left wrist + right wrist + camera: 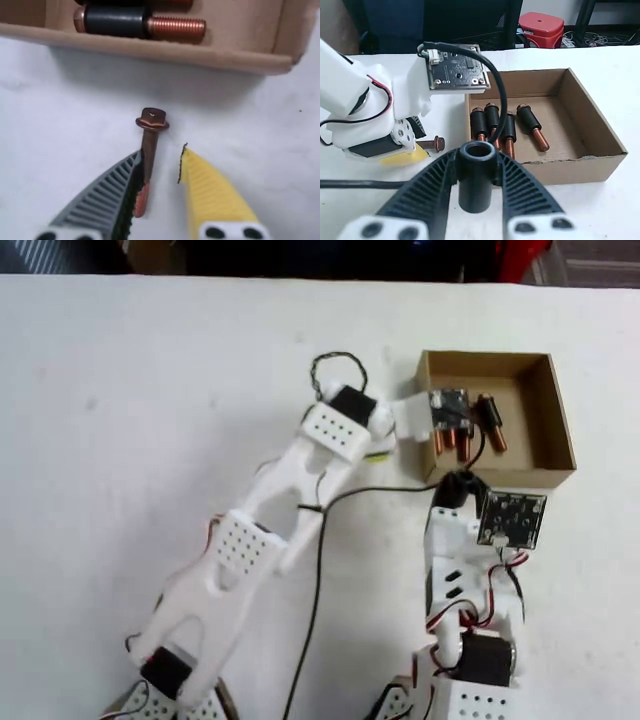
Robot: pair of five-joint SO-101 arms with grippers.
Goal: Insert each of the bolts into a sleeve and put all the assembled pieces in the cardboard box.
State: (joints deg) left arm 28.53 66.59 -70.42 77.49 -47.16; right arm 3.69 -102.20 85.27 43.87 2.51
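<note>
**Left jaws apart over a loose bolt, right jaws clamped on a sleeve**

The left gripper stands moderately open, low over the worktop. Its grey finger touches the shank of a bolt, while its yellow finger stands clear on the other side. The bolt lies flat between the two fingers with its flanged hex head pointing at the cardboard box. It is copper-coloured with a threaded end, and bare (no sleeve on it). It rests on the worktop just outside the box wall that faces the left arm, near the wall but not touching it.

The right gripper is closed around a sleeve, both black fingers pressed to its sides. The sleeve is a short black tube held upright with its open bore facing up. It is held just off the box's near wall, on the arms' side.

The box sits toward the far edge of the worktop. Four assembled pieces lie in it side by side, each a copper bolt in a black sleeve with its thread showing.
</note>
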